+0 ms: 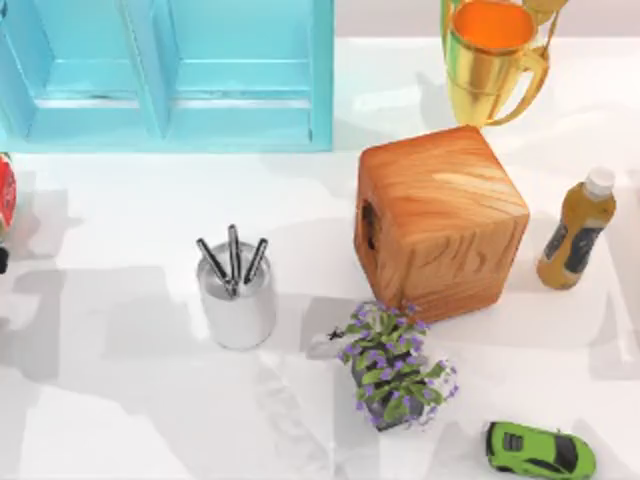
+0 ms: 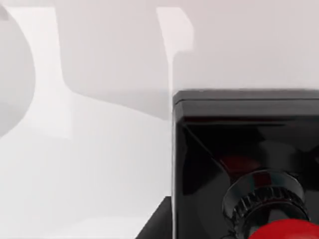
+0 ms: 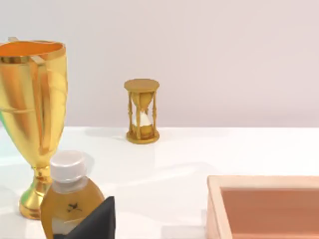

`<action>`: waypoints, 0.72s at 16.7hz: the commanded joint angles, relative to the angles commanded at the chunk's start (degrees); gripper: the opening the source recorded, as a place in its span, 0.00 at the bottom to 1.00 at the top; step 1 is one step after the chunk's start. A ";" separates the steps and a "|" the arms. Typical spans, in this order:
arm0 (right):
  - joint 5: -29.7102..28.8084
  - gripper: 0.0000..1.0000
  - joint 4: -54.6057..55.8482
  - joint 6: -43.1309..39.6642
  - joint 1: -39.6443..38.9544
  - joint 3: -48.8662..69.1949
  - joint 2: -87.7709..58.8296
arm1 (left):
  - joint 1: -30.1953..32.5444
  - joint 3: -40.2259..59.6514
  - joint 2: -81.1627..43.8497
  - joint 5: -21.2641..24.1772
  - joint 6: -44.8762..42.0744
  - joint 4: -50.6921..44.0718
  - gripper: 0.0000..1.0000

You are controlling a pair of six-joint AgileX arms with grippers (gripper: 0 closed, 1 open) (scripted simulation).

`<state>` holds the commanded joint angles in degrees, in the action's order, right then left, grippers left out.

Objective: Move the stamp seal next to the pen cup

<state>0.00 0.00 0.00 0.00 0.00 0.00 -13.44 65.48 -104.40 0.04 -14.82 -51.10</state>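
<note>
The stamp seal [image 2: 249, 164] is seen from very close in the left wrist view. It has a square glossy black base, a ribbed black neck and the edge of a red knob, and it stands on the white table. A dark corner of my left gripper [image 2: 155, 230] shows just beside the base. The pen cup [image 1: 237, 300], a silver-white cylinder holding three dark pens, stands left of the table's centre in the top view. A dark tip of my right gripper [image 3: 94, 221] shows in the right wrist view, in front of the bottle.
A wooden box [image 1: 440, 220] stands right of the pen cup, with a potted purple plant [image 1: 393, 368] in front of it. Around them are a gold trophy [image 1: 490, 60], a yellow bottle [image 1: 577, 230], a green toy car [image 1: 540, 450], a blue cabinet [image 1: 170, 70], an hourglass [image 3: 142, 112], and a red object [image 1: 5, 190] at the left edge.
</note>
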 joint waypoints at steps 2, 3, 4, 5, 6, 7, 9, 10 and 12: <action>0.00 1.00 0.00 0.00 0.00 0.00 0.00 | 0.00 0.00 0.00 0.00 0.00 0.00 0.32; 0.00 1.00 0.00 0.00 0.00 0.00 0.00 | 0.00 0.00 0.00 0.00 0.00 0.00 0.25; 0.00 1.00 0.00 0.00 0.00 0.00 0.00 | 0.00 0.00 0.00 0.00 0.00 0.00 0.17; 0.00 1.00 0.00 0.00 0.00 0.00 0.00 | 0.00 0.00 0.00 0.00 0.00 0.00 0.10; 0.00 1.00 0.00 0.00 0.00 0.00 0.00 | 0.00 0.00 0.00 0.00 0.00 0.00 0.02; 0.00 1.00 0.00 0.00 0.00 0.00 0.00 | 0.00 0.00 0.00 0.00 0.00 0.00 0.00; 0.00 1.00 0.00 0.00 0.00 0.00 0.00 | 0.00 0.00 0.00 0.00 0.00 0.00 0.00; 0.00 1.00 0.00 0.00 0.00 0.00 0.00 | 0.00 0.00 0.00 0.00 0.00 0.00 0.00; 0.00 1.00 0.00 0.00 0.00 0.00 0.00 | 0.00 0.00 0.00 0.00 0.00 0.00 0.00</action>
<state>0.00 0.00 0.00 0.00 0.00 0.00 -13.44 65.48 -104.40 0.04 -14.82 -51.10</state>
